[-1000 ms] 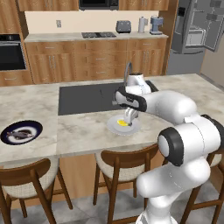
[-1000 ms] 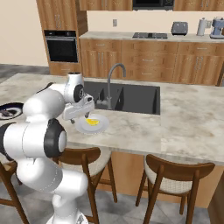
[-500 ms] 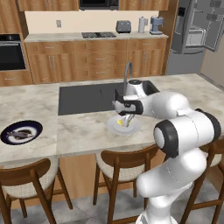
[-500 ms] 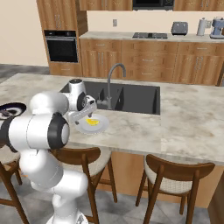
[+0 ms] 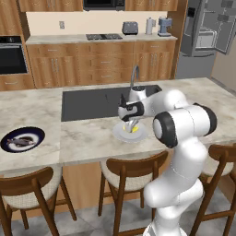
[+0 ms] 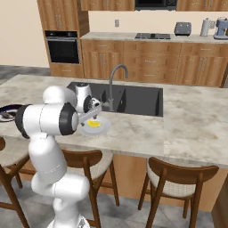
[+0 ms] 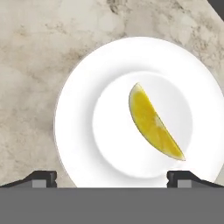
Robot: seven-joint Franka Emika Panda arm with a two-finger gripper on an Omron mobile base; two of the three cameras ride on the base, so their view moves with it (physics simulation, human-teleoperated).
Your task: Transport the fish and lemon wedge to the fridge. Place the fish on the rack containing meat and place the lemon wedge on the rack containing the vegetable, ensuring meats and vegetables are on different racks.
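Observation:
The lemon wedge lies bright yellow on a small white plate on the island counter. My gripper hovers above the plate, off to one side of the wedge, open, with a dark fingertip on either side and nothing between them. From the left base view the gripper points down over the plate. The right base view has the gripper above the plate too. The fish rests on a navy white-rimmed plate at the island's far left. At the back right stands the fridge with its doors open.
A dark sink with a curved faucet lies just behind the white plate. Wooden stools stand along the island's near edge. A back counter holds a toaster and a coffee machine.
The hand has turned and come down slightly over the white plate, shifting a little to the left. The jaws stayed open and the lemon wedge has not moved.

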